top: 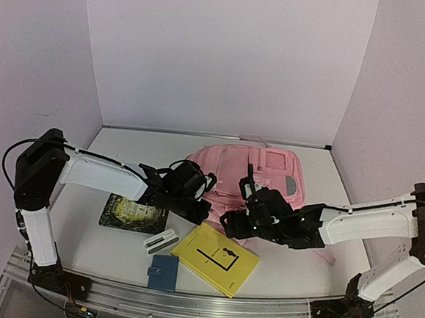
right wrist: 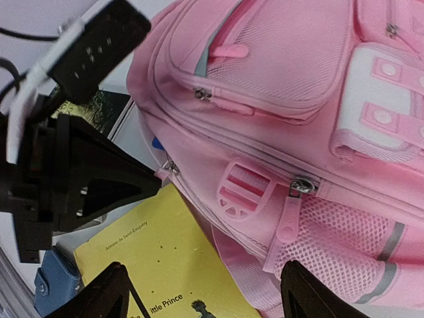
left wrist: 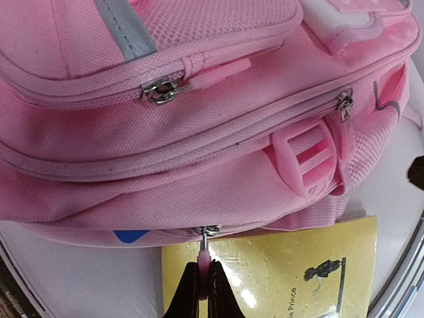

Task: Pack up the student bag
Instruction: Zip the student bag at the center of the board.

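The white table (top: 95, 249) carries the student bag (top: 256, 170), lying flat just beyond the left claw (top: 202, 213) and the right claw (top: 231, 223), its near edge against a yellow book (top: 216, 257) that lies just under both claws. Left of the left claw lies a dark book (top: 133, 213). Nearer the arm bases than that claw, beside the yellow book, lie a small white case (top: 160, 240) and a blue pouch (top: 162, 271).
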